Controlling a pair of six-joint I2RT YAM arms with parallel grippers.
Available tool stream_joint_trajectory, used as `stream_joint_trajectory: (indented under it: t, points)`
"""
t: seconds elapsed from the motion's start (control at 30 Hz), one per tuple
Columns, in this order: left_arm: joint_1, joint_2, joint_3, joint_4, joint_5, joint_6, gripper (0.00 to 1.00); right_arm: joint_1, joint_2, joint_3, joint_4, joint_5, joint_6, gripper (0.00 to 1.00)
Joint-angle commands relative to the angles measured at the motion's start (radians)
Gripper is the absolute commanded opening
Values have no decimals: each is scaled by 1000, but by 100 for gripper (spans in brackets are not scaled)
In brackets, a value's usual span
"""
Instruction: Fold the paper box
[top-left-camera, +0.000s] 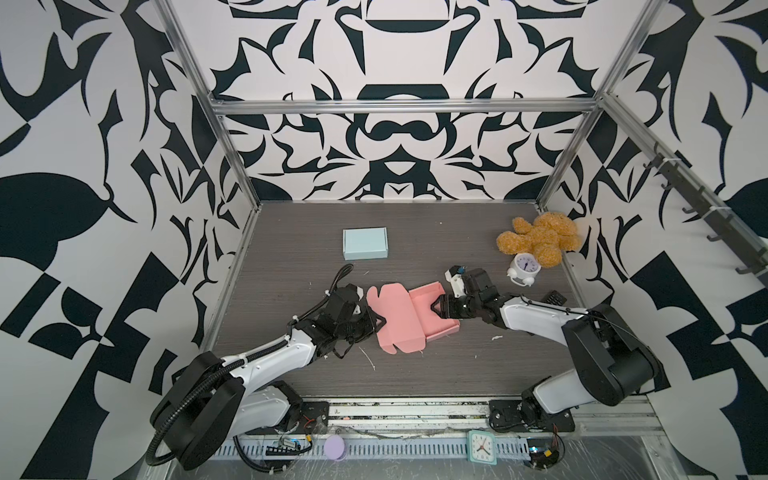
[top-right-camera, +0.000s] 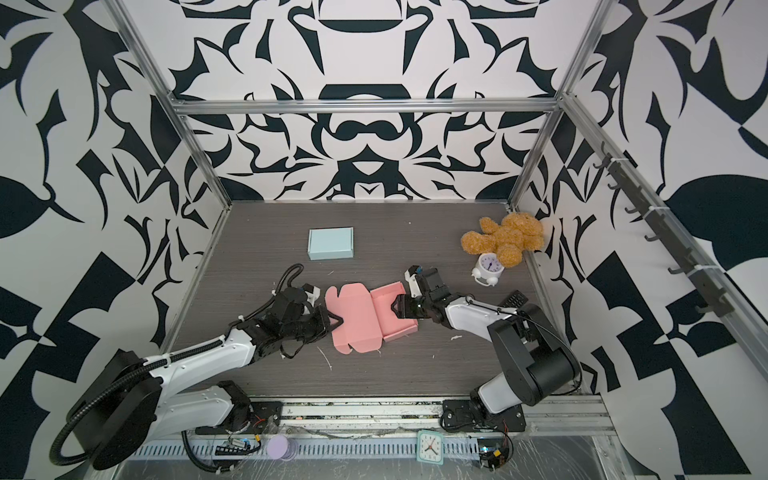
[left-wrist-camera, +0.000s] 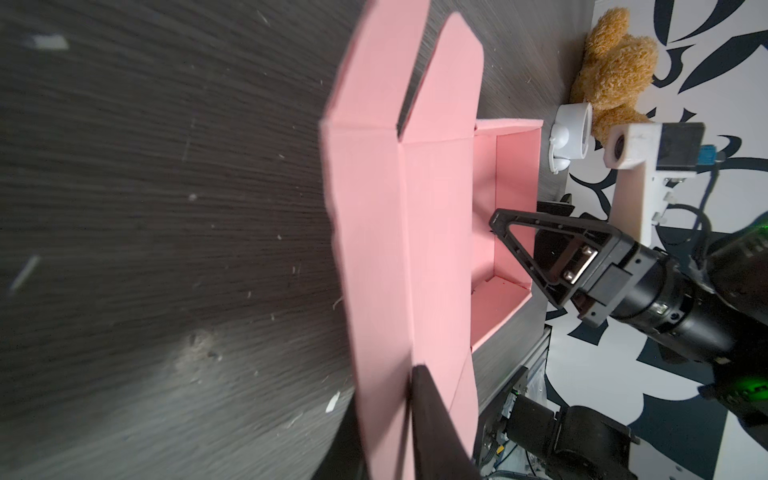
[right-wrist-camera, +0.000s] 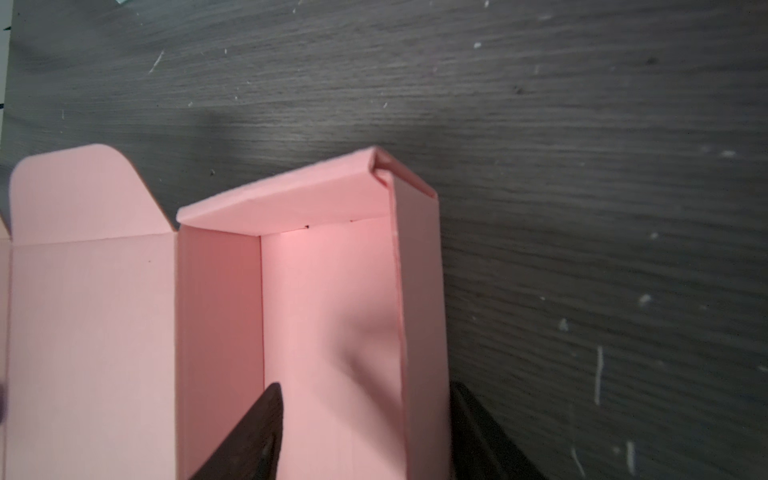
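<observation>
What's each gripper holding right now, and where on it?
Left gripper appears pinched on the lid edge of the pink box. Right gripper holds nothing: open, astride its tray wall.

Robotics lab cell: aluminium frame (top-left-camera: 403, 106) across the upper middle, black-and-white patterned walls (top-left-camera: 399, 50) around, left arm (top-left-camera: 270, 357) and right arm (top-left-camera: 528, 316) mounted at the bottom.

Paper box lid (right-wrist-camera: 83, 332) partly out of frame

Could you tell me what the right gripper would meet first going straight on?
Probably the floor of the pink box: the right gripper straddles one wall, one finger inside; depth is unclear.
</observation>
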Motion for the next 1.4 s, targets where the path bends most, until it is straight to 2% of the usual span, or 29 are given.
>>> stream_joint_trajectory:
  t: [0.0,0.37,0.53,0.63,0.73,0.97,1.13,1.37]
  points:
    - [-2,-4,6,16,-11,-10,16,-2,-55,-12,1,10,1,67]
    - [-3,-34,42,-39,-7,24,11,0,-240,-30,-162,92,-27,83]
    - [-3,-50,68,-97,-13,73,10,-1,-359,-29,-250,169,-47,92]
    - [-3,-52,99,-129,2,113,10,1,-408,-18,-288,236,-71,95]
    - [-3,-44,157,-188,28,188,7,1,-419,16,-311,246,-103,96]
    - [8,10,355,-428,114,411,7,15,-439,-3,-134,188,-112,94]
    - [11,69,477,-548,249,558,6,15,-373,-25,-4,177,-106,95]
    - [14,173,620,-763,346,734,6,16,-340,-34,110,44,-136,96]
